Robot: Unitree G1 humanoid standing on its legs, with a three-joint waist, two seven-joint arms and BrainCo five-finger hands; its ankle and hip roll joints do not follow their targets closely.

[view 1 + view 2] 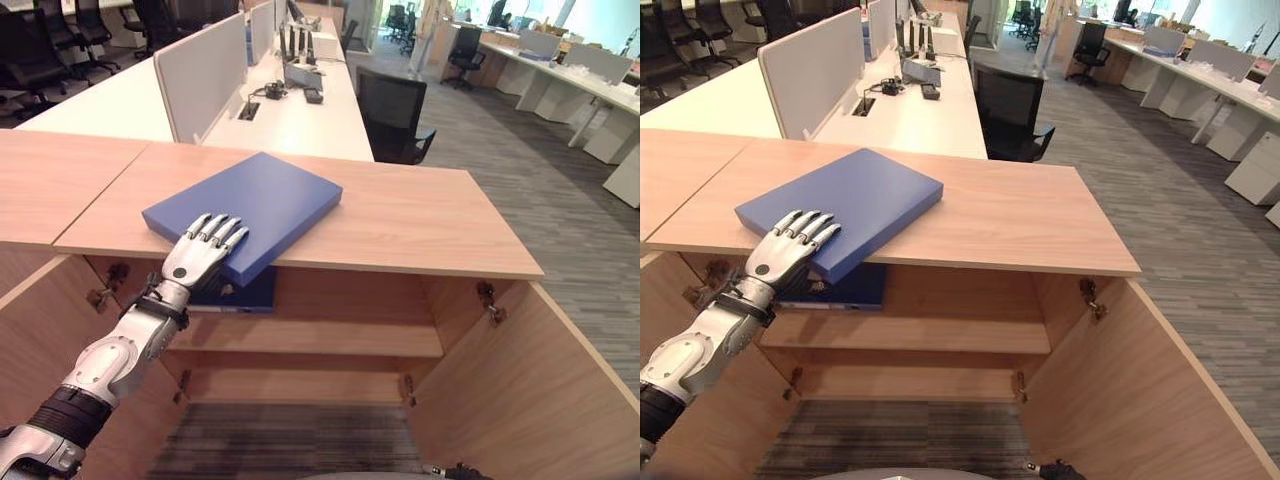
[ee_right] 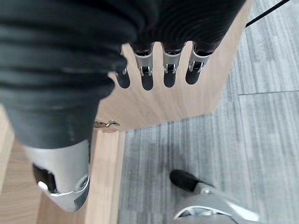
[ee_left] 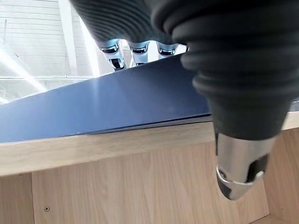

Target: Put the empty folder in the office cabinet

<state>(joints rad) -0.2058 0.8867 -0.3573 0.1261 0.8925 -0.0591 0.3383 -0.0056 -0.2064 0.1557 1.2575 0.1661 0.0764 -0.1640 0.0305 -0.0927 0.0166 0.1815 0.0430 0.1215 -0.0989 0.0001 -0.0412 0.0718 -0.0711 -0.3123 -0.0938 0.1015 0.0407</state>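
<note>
The blue folder (image 1: 245, 207) lies flat on the wooden counter (image 1: 420, 220), its near corner jutting over the front edge. The left hand (image 1: 203, 249) rests on that corner, fingers straight on top and thumb under the folder's edge. The right hand (image 2: 70, 177) hangs relaxed and empty beside the open cabinet door (image 2: 187, 100).

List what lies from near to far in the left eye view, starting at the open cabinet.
Wooden cabinet shelf → robot's left hand, fingers flat on the flat blue folder on the cabinet top → white desk with grey divider panel → black office chairs.
</note>
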